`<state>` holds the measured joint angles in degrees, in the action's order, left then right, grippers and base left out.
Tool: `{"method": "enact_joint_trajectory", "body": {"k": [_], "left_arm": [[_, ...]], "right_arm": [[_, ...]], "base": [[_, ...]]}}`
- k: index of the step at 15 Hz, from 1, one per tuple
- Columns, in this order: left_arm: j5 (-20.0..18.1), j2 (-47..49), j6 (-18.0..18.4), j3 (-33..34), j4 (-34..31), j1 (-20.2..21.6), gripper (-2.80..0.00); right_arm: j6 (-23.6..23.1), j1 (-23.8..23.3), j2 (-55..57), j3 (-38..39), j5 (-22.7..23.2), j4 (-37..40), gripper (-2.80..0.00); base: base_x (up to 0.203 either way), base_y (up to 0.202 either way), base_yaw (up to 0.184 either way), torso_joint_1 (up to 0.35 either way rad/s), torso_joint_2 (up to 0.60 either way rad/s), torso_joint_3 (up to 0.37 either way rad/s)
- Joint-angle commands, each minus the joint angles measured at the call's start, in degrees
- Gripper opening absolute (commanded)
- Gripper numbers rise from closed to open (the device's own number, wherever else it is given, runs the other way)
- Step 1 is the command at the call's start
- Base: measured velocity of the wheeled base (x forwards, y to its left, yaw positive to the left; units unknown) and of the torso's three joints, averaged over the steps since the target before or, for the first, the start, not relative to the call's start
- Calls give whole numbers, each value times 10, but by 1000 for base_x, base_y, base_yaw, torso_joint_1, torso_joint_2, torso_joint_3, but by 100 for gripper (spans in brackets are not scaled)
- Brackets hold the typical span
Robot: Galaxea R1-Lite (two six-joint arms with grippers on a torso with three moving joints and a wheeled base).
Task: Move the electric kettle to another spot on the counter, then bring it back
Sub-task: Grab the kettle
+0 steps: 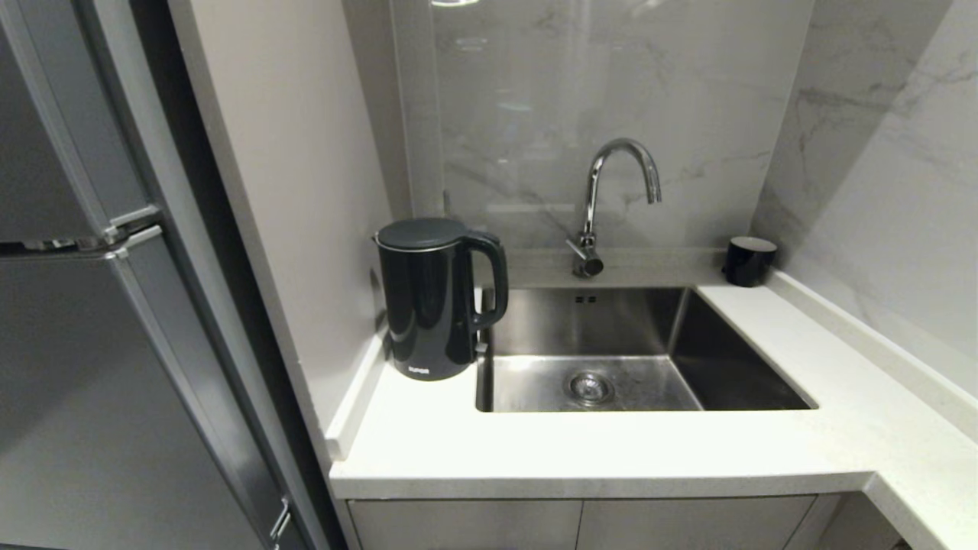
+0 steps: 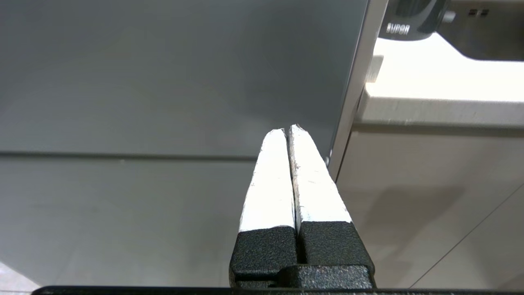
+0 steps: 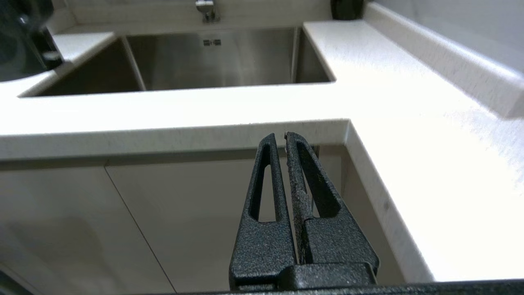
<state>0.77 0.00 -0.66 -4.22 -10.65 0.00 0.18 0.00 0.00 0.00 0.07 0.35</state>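
The electric kettle (image 1: 432, 298), tall and glossy black with a loop handle facing the sink, stands upright on the white counter (image 1: 581, 447) at the sink's left, close to the side panel. Its bottom with white lettering shows in the left wrist view (image 2: 403, 26), and a sliver of it in the right wrist view (image 3: 18, 45). My left gripper (image 2: 287, 130) is shut and empty, low in front of the grey fridge door, below counter height. My right gripper (image 3: 279, 137) is shut and empty, just below the counter's front edge (image 3: 172, 137). Neither arm shows in the head view.
A steel sink (image 1: 611, 351) with a curved tap (image 1: 611, 198) is set into the counter. A small black cup (image 1: 749, 261) stands at the back right corner. A grey fridge (image 1: 92, 305) is at the left. The counter continues along the right wall (image 1: 901, 428).
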Motion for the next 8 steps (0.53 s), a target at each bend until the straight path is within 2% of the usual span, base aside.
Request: {"method": "enact_joint_trajectory", "body": {"k": [1, 5, 8], "left_arm": [[0, 0, 0, 0, -1, 0, -280], [0, 0, 0, 0, -1, 1, -280], [0, 0, 0, 0, -1, 1, -280]], "right_arm": [[0, 0, 1, 0, 0, 0, -280], [0, 0, 1, 0, 0, 0, -280], [0, 0, 1, 0, 0, 0, -280]], "base": [[0, 0, 0, 193, -578, -388], [0, 0, 0, 198, -603, -394], [0, 0, 0, 172, -453, -287]]}}
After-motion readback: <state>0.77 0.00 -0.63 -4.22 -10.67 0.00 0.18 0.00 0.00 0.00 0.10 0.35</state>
